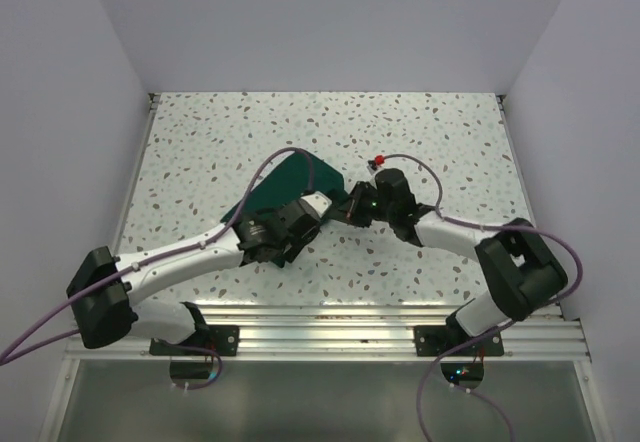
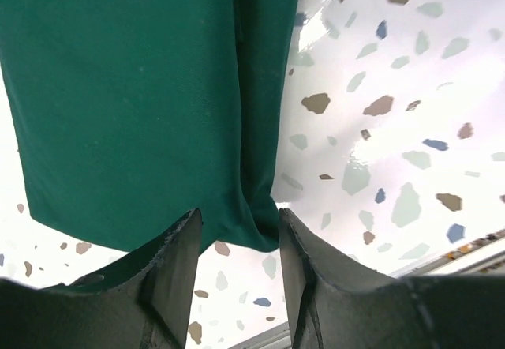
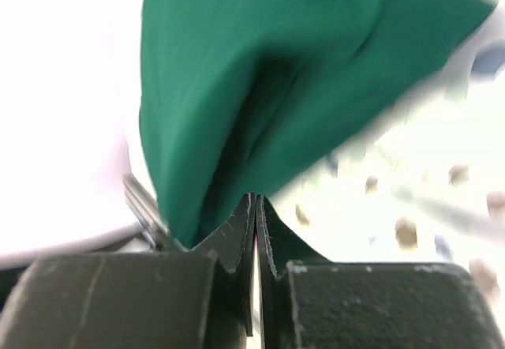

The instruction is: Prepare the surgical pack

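Note:
The surgical pack, a dark green cloth folded into a bundle, lies mid-table. My left gripper is at its right near corner. In the left wrist view the cloth fills the upper left, and its folded corner reaches in between the tips of the left gripper, which is open. My right gripper meets the cloth from the right. In the right wrist view the right gripper is shut, pinching an edge of the cloth, which rises in folds from the tips.
The speckled terrazzo table is enclosed by white walls at the left, back and right. An aluminium rail runs along the near edge by the arm bases. A small red object sits just behind the right wrist.

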Controlling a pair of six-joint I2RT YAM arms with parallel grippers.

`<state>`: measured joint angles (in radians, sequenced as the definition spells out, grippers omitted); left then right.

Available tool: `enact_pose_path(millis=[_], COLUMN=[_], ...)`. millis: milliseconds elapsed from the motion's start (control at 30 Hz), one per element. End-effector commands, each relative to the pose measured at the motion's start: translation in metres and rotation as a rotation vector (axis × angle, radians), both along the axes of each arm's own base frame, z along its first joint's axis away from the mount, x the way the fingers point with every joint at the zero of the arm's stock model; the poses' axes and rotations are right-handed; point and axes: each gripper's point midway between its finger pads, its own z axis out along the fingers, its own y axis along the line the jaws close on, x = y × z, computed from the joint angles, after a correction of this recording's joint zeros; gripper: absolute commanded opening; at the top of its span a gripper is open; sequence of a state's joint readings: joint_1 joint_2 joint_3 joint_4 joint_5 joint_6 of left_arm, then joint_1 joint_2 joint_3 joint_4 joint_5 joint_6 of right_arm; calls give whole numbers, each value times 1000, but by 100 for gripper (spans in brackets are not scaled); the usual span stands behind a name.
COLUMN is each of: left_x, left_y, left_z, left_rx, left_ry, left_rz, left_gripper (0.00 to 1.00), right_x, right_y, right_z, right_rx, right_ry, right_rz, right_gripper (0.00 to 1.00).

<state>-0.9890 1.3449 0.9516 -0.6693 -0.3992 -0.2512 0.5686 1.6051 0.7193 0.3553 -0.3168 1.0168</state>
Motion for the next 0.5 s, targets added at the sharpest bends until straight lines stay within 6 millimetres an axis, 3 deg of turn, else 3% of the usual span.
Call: enact_pose_path(millis=[0,67,167,200,233,267,300,333,400,433,467], left_x=[8,17,41,55,64,68,77,82,96,102,108], left_y=[-18,-20,-21,-12,-14,-19,-15,-16,-22,-26,-33], left_z=[40,51,66,67,67,68,66,65,60,52,57], left_rx=[-144,-197,-323,-346,-369,-400,-411,-419,-451,-453,-483], left_ry=[-48,-60,-43,-44,-45,-25,-21,-13,0,20,18], left_rz=[8,31,76,117,123,113,135,136,134,135,121], left_gripper=[48,45,39,36,33,24,21,18,11,10,7], right_x=[-43,-42,-16,-12,3,9,11,26,38,50,55], right_y=[-26,-33,-41,-35,-25,-15,-4,7,18,26,30], right_z=[0,13,32,37,59,49,57,78,73,88,89], right_rx=[-161,-173,-168,-151,-122,-116,-74,-42,-22,-7,0], right_ry=[39,16,-25,-35,-81,-43,-41,-85,-54,-92,-91], right_rz=[147,157,144,183,201,241,297,313,335,345,356], right_gripper=[0,0,0,0,0,0,0,0,0,0,0])
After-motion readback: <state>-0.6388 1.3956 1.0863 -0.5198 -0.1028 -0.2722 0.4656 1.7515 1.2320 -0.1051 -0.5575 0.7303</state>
